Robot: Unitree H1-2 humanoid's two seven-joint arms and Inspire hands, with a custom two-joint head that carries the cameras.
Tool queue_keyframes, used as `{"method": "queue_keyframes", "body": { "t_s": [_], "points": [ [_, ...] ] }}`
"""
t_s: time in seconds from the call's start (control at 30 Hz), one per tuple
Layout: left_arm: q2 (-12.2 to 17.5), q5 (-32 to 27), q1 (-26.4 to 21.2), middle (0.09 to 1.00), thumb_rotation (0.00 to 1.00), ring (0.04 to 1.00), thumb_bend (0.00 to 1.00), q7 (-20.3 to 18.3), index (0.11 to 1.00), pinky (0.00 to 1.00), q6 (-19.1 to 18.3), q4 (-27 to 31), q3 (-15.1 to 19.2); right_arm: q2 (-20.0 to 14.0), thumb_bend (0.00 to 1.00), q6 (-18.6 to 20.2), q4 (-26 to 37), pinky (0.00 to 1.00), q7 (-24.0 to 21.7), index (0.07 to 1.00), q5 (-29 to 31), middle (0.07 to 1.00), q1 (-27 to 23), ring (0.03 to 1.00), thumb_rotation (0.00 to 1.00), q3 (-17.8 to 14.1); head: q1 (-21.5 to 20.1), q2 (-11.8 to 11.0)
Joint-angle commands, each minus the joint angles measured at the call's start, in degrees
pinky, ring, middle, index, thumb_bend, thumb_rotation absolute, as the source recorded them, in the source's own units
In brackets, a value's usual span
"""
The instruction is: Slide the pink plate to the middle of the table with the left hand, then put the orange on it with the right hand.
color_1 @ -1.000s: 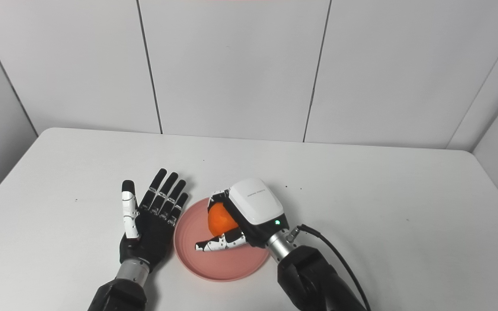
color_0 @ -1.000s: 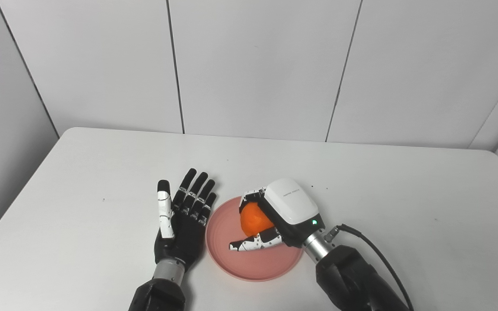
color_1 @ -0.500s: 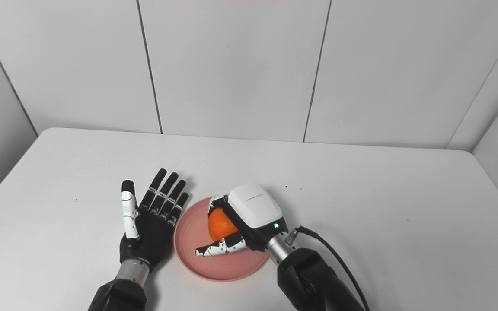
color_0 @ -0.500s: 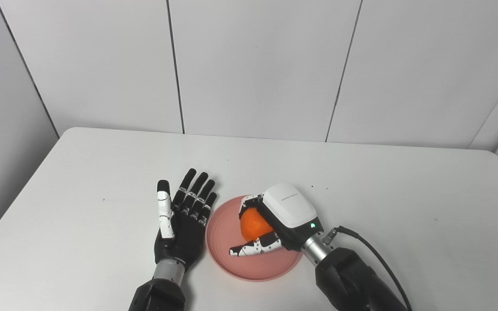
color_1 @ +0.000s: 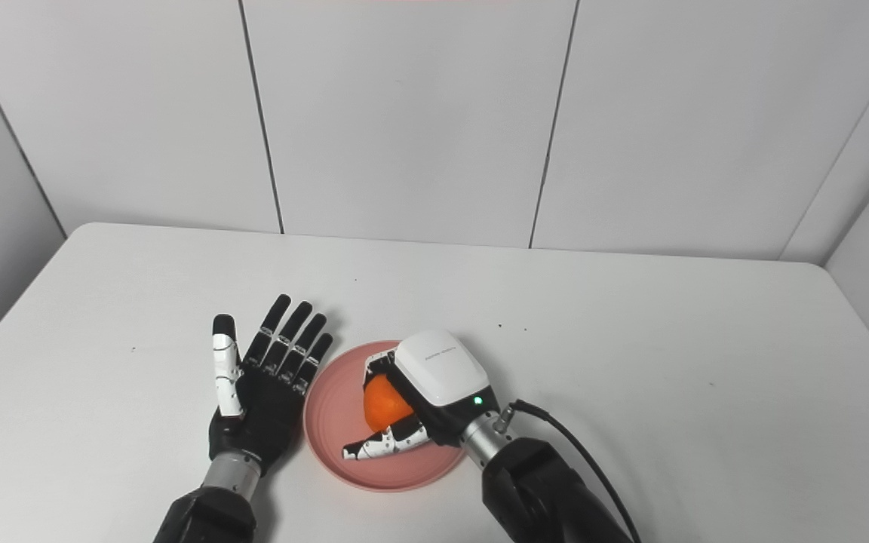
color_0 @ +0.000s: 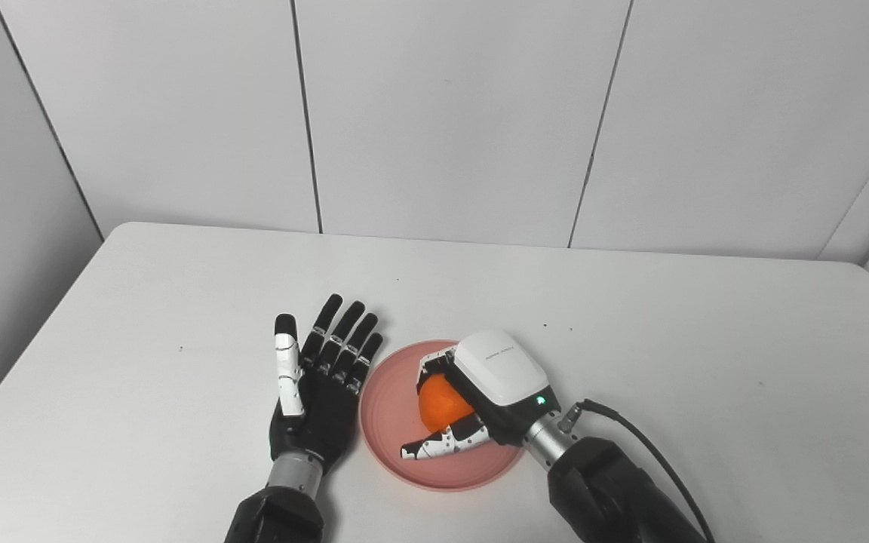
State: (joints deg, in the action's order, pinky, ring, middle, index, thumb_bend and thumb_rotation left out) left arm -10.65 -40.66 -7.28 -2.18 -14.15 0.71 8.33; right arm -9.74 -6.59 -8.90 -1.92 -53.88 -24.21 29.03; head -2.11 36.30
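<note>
Round shallow pink plate [color_0: 397,422] near the middle of the white tabletop [color_0: 668,339], right hand [color_0: 491,388] clasping the round orange fruit [color_0: 440,401] over it, left hand [color_0: 321,377] empty, fingers spread, just beside the plate's left rim

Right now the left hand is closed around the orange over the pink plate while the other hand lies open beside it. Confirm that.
Not quite: the hands are swapped. The right hand is shut on the orange over the pink plate, and the left hand lies open, palm up, beside the plate on the table. The left eye view shows it plainly.
</note>
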Motion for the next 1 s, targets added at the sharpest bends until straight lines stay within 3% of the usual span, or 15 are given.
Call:
{"method": "queue_keyframes", "body": {
  "t_s": [0.0, 0.27, 0.37, 0.7, 0.97],
  "points": [
    [-2.15, 0.4, 2.52, 0.8, 0.67, 0.858, 0.75, 2.17, 0.826, 0.95, -2.27, -2.3, 0.19, -0.13, 0.68, -1.42, 0.54, 0.23, 1.06, 0.38, 0.66, 0.355, -1.24, 0.29, 0.52, -0.31, 0.0, -0.01],
    [-2.32, 0.57, 2.47, 0.802, 0.67, 0.845, 0.75, 2.53, 0.829, 0.91, -2.21, -2.47, 0.19, -0.85, 0.74, -2.33, 0.41, 0.33, 2.01, 0.51, 0.75, 0.453, -1.88, 0.382, 0.57, 0.09, -0.05, -0.11],
    [-2.14, 0.51, 2.5, 0.805, 0.68, 0.85, 0.75, 2.04, 0.827, 0.89, -2.01, -2.61, 0.12, -1.1, 0.76, -2.16, 1.0, 0.37, 1.69, 0.583, 0.83, 0.532, -1.81, 0.444, 0.6, 0.09, -0.14, -0.07],
    [-2.08, 0.26, 2.54, 0.823, 0.68, 0.871, 0.74, 2.03, 0.827, 0.86, -2.17, -2.53, 0.2, -1.57, 0.83, -3.81, 1.02, 0.41, 2.28, 0.67, 2.33, 0.595, -1.84, 0.49, 0.71, 0.04, -0.54, -0.02],
    [-1.91, 0.39, 2.68, 0.818, 0.68, 0.858, 0.74, 1.98, 0.829, 0.83, -2.37, -2.34, 0.05, -1.54, 0.87, -5.31, 1.14, 0.41, 2.35, 0.678, 3.16, 0.594, -2.0, 0.489, 0.8, -0.31, -0.64, -0.03]
  ]
}}
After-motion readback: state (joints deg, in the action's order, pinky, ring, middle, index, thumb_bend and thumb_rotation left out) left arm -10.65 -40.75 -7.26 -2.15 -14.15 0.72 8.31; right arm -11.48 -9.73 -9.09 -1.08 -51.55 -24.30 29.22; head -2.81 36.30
